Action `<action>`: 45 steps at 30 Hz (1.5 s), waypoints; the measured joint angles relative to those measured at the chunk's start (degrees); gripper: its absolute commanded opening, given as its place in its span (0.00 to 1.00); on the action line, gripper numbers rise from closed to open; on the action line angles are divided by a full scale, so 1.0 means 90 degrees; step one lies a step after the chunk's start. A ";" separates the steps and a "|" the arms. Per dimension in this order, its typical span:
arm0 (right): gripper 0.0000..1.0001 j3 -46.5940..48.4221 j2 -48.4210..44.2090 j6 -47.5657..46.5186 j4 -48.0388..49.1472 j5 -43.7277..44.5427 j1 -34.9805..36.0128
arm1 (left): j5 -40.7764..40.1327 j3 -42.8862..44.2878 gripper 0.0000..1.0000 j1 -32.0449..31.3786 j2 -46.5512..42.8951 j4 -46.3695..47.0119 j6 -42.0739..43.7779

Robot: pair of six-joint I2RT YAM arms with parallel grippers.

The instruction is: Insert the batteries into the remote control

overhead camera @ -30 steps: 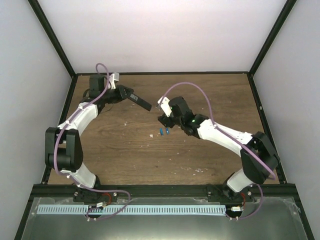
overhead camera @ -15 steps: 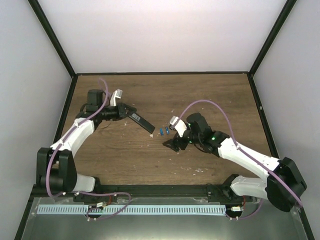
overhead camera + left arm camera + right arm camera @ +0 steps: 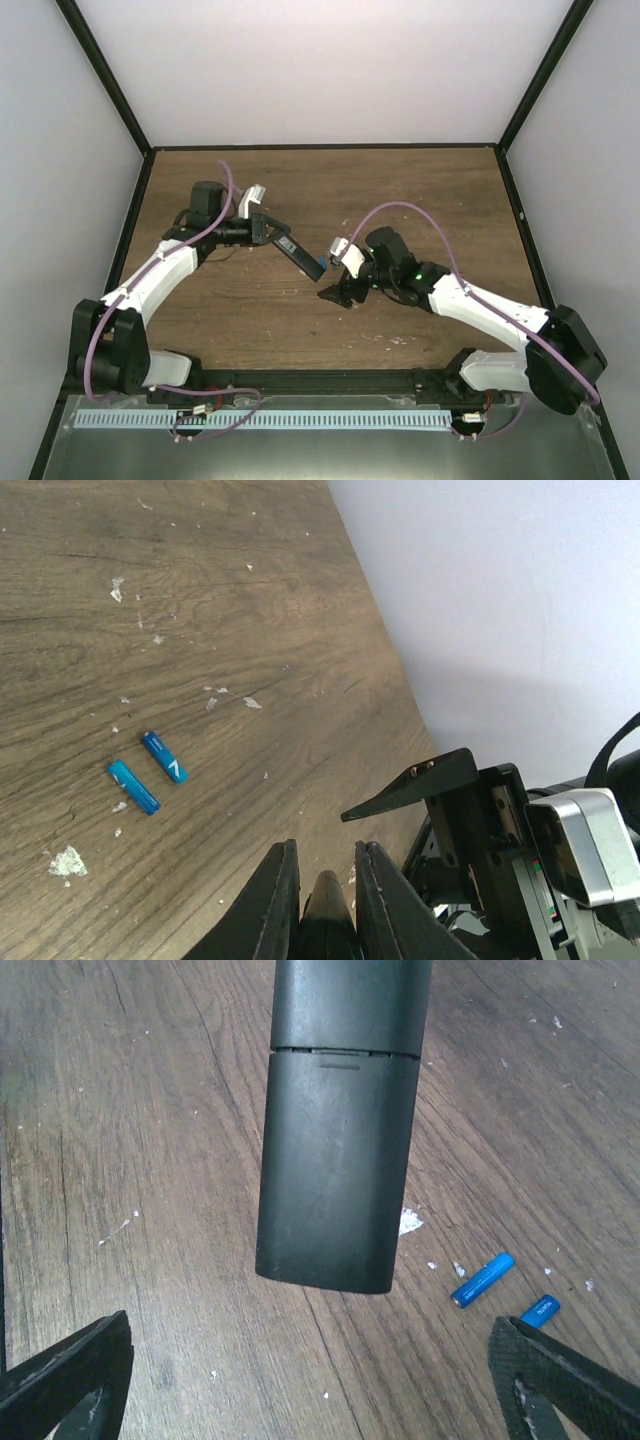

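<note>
Fingers of the left gripper are clamping one end of the remote control, holding it slanted over the wooden table. Opposite, the right gripper is hovering low with its fingers spread wide and holding nothing, the remote's free end pointing toward it. Two blue batteries are lying side by side on the table, just beside that free end, touching neither gripper.

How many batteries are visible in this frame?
2. The first battery and second battery lie side by side, not touching, on the table, near the remote control held in the left gripper. None looks hidden.
</note>
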 measured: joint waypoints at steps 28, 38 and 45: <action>0.52 0.0753 0.0920 -0.0148 0.0114 0.0651 0.0512 | 0.0639 0.0134 0.00 0.0000 0.0138 -0.0053 0.0389; 0.39 0.0814 0.1059 -0.0185 0.0015 0.0520 0.0525 | 0.0597 0.0134 0.00 0.0000 0.0141 -0.0061 0.0512; 0.35 0.0814 0.1137 -0.0124 0.0007 0.0680 0.0493 | 0.0580 0.0338 0.00 0.0007 0.0350 -0.0335 0.0682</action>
